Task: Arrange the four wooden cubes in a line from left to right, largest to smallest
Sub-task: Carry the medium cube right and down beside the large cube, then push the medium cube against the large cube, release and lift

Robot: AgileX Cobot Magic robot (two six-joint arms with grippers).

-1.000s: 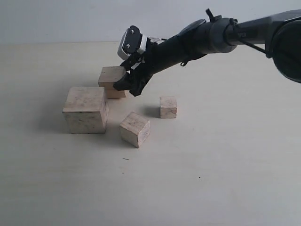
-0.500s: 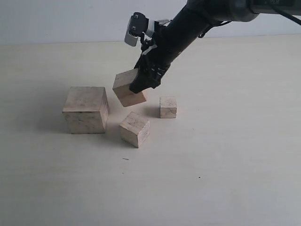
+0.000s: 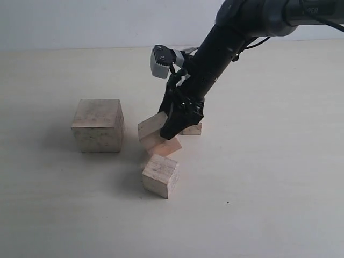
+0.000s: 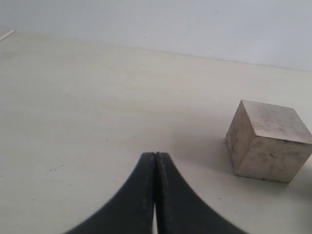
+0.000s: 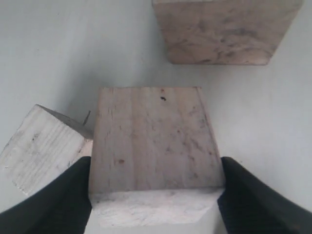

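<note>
The largest wooden cube (image 3: pixel 98 124) stands at the left on the table. My right gripper (image 3: pixel 177 122) is shut on the second-largest cube (image 3: pixel 155 134), which hangs tilted just to the right of the largest one, low over the table. In the right wrist view this held cube (image 5: pixel 153 141) sits between both fingers, with the largest cube (image 5: pixel 224 29) beyond it. A smaller cube (image 3: pixel 160 175) lies just in front of the held one, seen again as the smaller cube (image 5: pixel 41 148). The smallest cube (image 3: pixel 193 129) is partly hidden behind the gripper. My left gripper (image 4: pixel 155 156) is shut and empty, with the largest cube (image 4: pixel 267 141) nearby.
The pale tabletop (image 3: pixel 269 188) stretches bare to the right and front of the cubes. A light wall (image 3: pixel 80 21) runs behind the table. The right arm (image 3: pixel 231 37) reaches in from the upper right over the cubes.
My right gripper has carried the second-largest cube from behind the largest one forward to its right. The smaller cube in front has shifted nearer the front edge.
</note>
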